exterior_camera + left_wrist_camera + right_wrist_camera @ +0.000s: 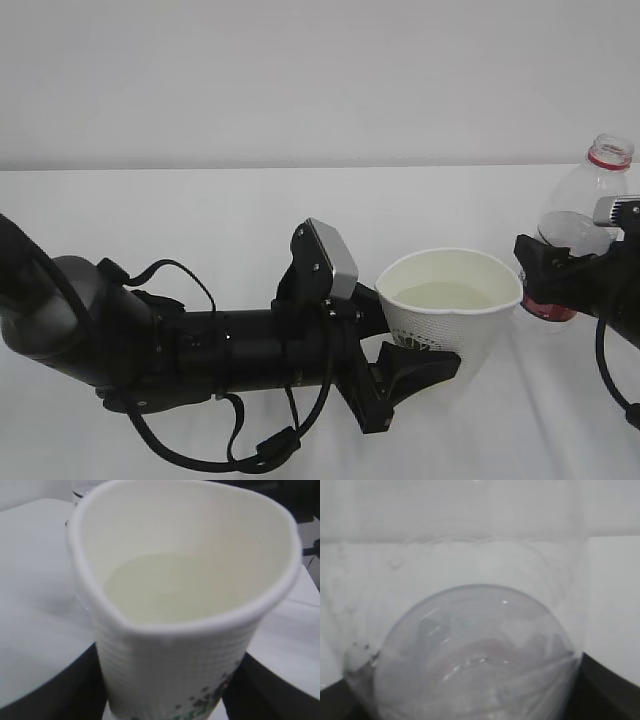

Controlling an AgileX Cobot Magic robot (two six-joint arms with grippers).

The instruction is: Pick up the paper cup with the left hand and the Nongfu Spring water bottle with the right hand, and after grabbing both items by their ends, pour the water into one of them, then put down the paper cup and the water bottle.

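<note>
My left gripper (436, 350) is shut on the lower part of the white paper cup (452, 318), holding it upright just above the table. In the left wrist view the cup (185, 645) fills the frame, its rim squeezed out of round, with black fingers (50, 692) on both sides. Pale water (170, 587) lies inside it. At the right, the Nongfu Spring water bottle (583, 200) stands upright with no cap and looks nearly empty. My right gripper (556, 278) is shut on its lower body by the red label. The clear bottle (480, 650) fills the right wrist view.
A white table (200, 220) stretches to a plain white wall (300, 70) behind. The cup's rim and the bottle stand close together at the right. The bulky left arm (180, 345) lies low across the front left, with loose black cables (250, 460) hanging under it.
</note>
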